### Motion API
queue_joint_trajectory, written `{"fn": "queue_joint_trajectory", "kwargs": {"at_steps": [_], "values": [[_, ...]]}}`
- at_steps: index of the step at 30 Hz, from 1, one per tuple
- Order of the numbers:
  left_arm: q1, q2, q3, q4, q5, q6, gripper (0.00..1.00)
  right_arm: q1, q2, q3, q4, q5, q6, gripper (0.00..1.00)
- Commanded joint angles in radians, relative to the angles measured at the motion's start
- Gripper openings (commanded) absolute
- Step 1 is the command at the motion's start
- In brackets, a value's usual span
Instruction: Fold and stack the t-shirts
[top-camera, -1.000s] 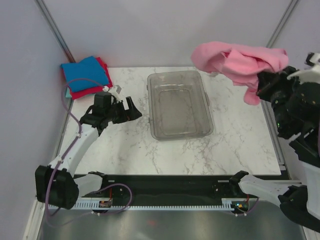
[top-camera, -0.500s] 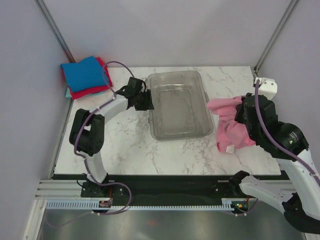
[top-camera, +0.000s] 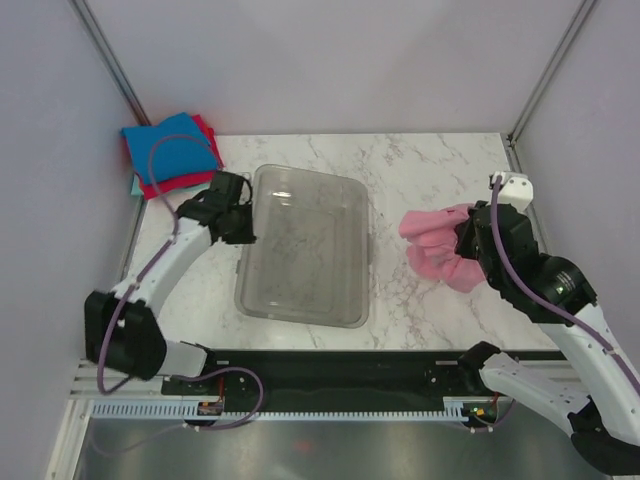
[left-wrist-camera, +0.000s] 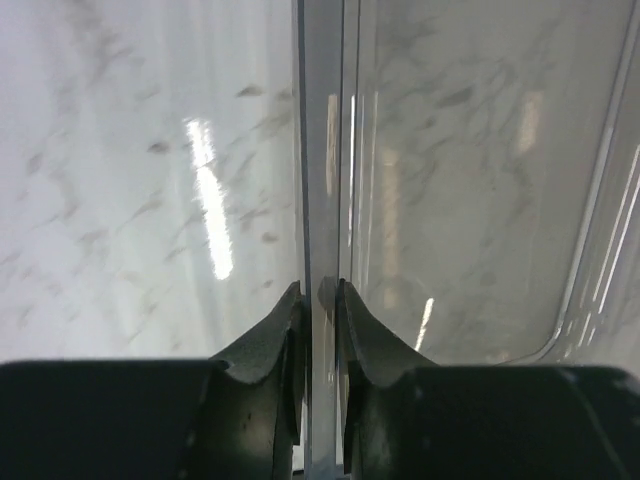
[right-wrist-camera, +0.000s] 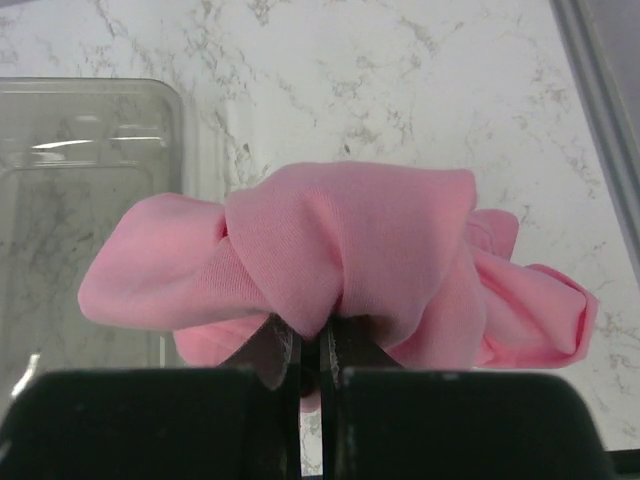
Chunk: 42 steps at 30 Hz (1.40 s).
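**Pink shirt in hand, unfolded; handling and count**

Right fingers (right-wrist-camera: 276, 352) are clenched on a fold of the pink t-shirt (right-wrist-camera: 350, 240). The cloth bulges over and around the tips. The shirt is a crumpled bunch over the right side of the worktop (top-camera: 430, 165), just beside the clear plastic tub (top-camera: 300, 250) but apart from it. Its weight hangs above the surface.

Left fingers (left-wrist-camera: 268, 345) are pinched on the tub's left wall, one inside and one outside. The tub holds nothing.

Handling, judged:
- The cloth is soft, light and limp, with no shape of its own.
- A single pinch mid-bunch lets everything else droop and wad, and gives no edge to fold along.
- Better holds are likely the two shoulder seams or the two hem corners, one per arm, so the shirt can be drawn flat on the marble.
- It is not fragile. A thin fold could slip from a light pinch.
- The smooth worktop should let the cloth slide when dragged.

Count:
- T-shirts: four.
  - One pink, unfolded.
  - Three folded in the back-left corner stack: blue t-shirt (top-camera: 168, 145) on top, red t-shirt (top-camera: 165, 186) under it, and teal t-shirt (top-camera: 134, 186) showing only as a sliver at the bottom.
- Tubs: one.
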Motion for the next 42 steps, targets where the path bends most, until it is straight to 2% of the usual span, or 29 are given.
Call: {"fn": "queue_joint_trajectory", "kwargs": {"at_steps": [1,2,3,5,6,7,9,14,17,18,19,21,24,25,26,30,31,34,37,40,42], "values": [[0.138,-0.226,-0.115,-0.148,-0.191,0.111,0.12,0.002,-0.002,-0.055,0.124,-0.08,0.034,0.0],[0.146,-0.263,-0.141,-0.143,-0.255,0.103,0.09,0.003,0.001,-0.067,0.132,-0.095,0.038,0.0],[0.149,-0.297,-0.161,-0.129,-0.32,0.128,0.24,0.003,0.002,-0.077,0.147,-0.129,0.043,0.0],[0.152,-0.374,-0.218,-0.09,-0.427,0.149,0.39,0.002,0.01,-0.106,0.162,-0.164,0.045,0.0],[0.204,-0.389,-0.22,-0.089,-0.47,0.143,0.74,0.002,0.013,-0.112,0.17,-0.199,0.045,0.0],[0.226,-0.409,-0.217,-0.086,-0.471,0.149,0.9,0.003,0.022,-0.115,0.17,-0.218,0.043,0.0],[0.244,-0.412,-0.203,-0.091,-0.521,0.152,1.0,0.005,0.025,-0.11,0.163,-0.244,0.037,0.0],[0.246,-0.406,-0.148,-0.12,-0.569,0.146,1.0,0.003,-0.022,-0.112,0.126,-0.224,0.019,0.0],[0.244,-0.417,-0.045,-0.161,-0.413,0.053,0.98,0.003,-0.057,-0.132,0.104,-0.201,0.022,0.0],[0.231,-0.428,-0.022,-0.16,-0.262,-0.025,0.98,0.003,-0.064,-0.138,0.103,-0.198,0.025,0.0],[0.214,-0.429,-0.001,-0.142,-0.185,-0.06,0.98,0.003,-0.076,-0.15,0.103,-0.19,0.026,0.0],[0.11,-0.384,0.015,-0.084,-0.068,-0.154,1.0,0.002,-0.08,-0.158,0.101,-0.187,0.037,0.0],[-0.085,-0.261,0.071,-0.039,-0.022,-0.188,1.0,0.003,-0.087,-0.156,0.094,-0.189,0.046,0.0],[-0.124,-0.147,0.096,-0.025,0.009,-0.193,1.0,0.002,-0.087,-0.152,0.09,-0.187,0.045,0.0],[-0.201,-0.098,0.12,-0.016,0.049,-0.2,0.99,0.003,-0.087,-0.147,0.087,-0.18,0.046,0.0],[-0.363,0.126,0.264,0.073,0.093,-0.234,0.98,0.005,-0.094,-0.135,0.057,-0.16,0.051,0.0],[-0.377,0.22,0.292,0.087,0.103,-0.234,0.98,0.003,-0.096,-0.133,0.052,-0.158,0.052,0.0],[-0.392,0.366,0.406,0.082,0.12,-0.199,0.98,0.003,-0.105,-0.13,0.038,-0.154,0.058,0.0],[-0.391,0.522,0.493,0.009,0.101,-0.158,0.98,0.002,-0.111,-0.123,0.02,-0.155,0.065,0.0],[-0.376,0.55,0.442,-0.028,0.058,-0.15,1.0,0.002,-0.123,-0.123,0.003,-0.147,0.065,0.0],[-0.333,0.487,0.321,0.038,0.089,-0.141,1.0,0.003,-0.125,-0.135,0.003,-0.149,0.066,0.0]]}}
